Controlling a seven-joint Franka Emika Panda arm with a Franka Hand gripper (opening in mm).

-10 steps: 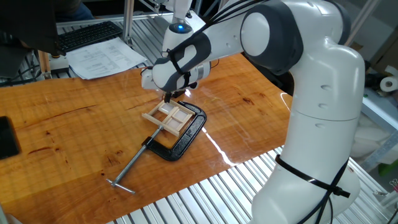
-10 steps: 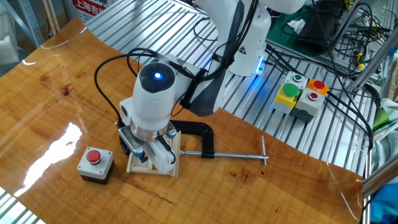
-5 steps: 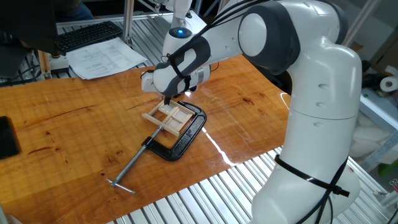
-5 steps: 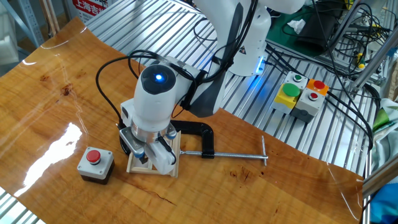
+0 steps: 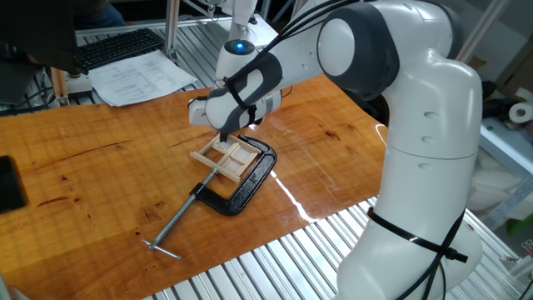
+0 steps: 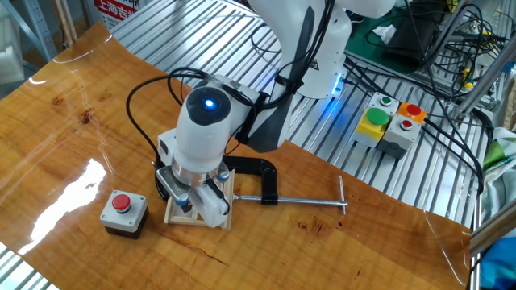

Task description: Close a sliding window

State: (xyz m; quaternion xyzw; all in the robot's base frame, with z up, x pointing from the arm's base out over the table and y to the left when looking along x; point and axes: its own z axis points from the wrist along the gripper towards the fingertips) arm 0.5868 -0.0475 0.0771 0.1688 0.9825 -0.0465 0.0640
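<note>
The sliding window is laid flat on the table, pinned by the C-clamp so pushing cannot shift it. The gripper is held directly over the frame, fingertips at the panel; it is clenched shut.

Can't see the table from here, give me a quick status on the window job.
Gripper down on the sliding window, jaws shut. Window held in the black C-clamp. Red-button box beside the window, apart.
</note>
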